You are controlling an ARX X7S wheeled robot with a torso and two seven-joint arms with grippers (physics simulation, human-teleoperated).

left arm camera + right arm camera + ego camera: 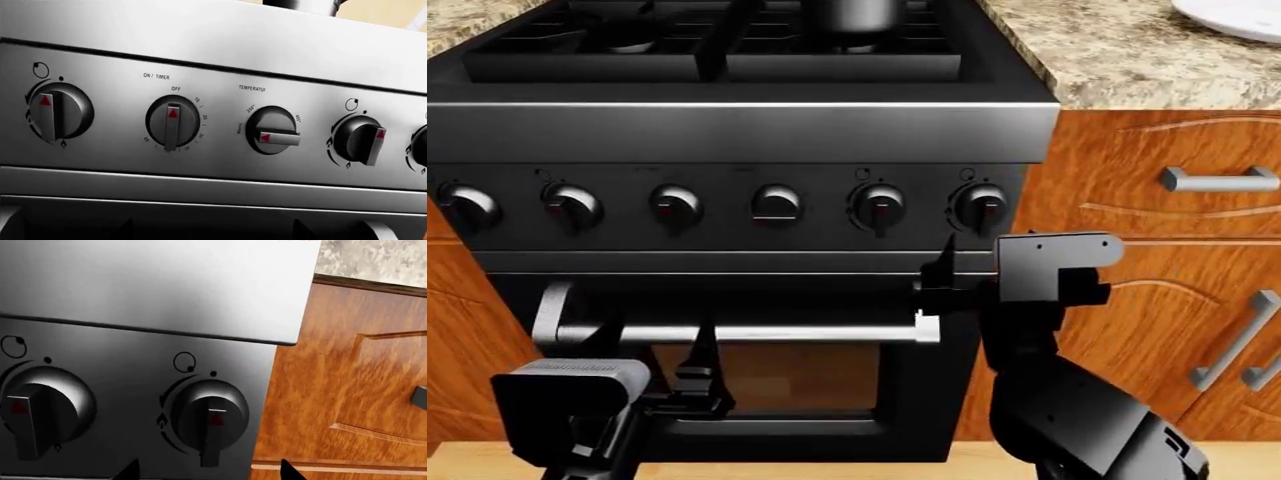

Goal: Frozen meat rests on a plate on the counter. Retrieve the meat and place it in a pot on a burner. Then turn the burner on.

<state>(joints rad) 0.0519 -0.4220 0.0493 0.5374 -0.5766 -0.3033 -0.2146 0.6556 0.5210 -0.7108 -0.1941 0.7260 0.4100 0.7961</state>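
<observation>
The pot (pixel 854 13) stands on a front burner of the stove, only its lower part in the head view. A piece of the white plate (pixel 1236 17) shows on the counter (pixel 1108 55) at far right. The frozen meat is out of view. My right gripper (pixel 938 290) is open in front of the stove's control panel, just below the rightmost knob (pixel 980 205). In the right wrist view that knob (pixel 208 420) lies between and beyond the two spread fingertips (pixel 130 471). My left gripper (pixel 701 375) is open, low before the oven door, facing the middle knobs (pixel 172 122).
Several knobs run along the steel panel (pixel 734 140). The oven handle bar (pixel 747 333) crosses between my arms. Orange-brown cabinet fronts with metal pulls (pixel 1217 180) stand to the right of the stove. Black grates (pixel 707 45) cover the burners.
</observation>
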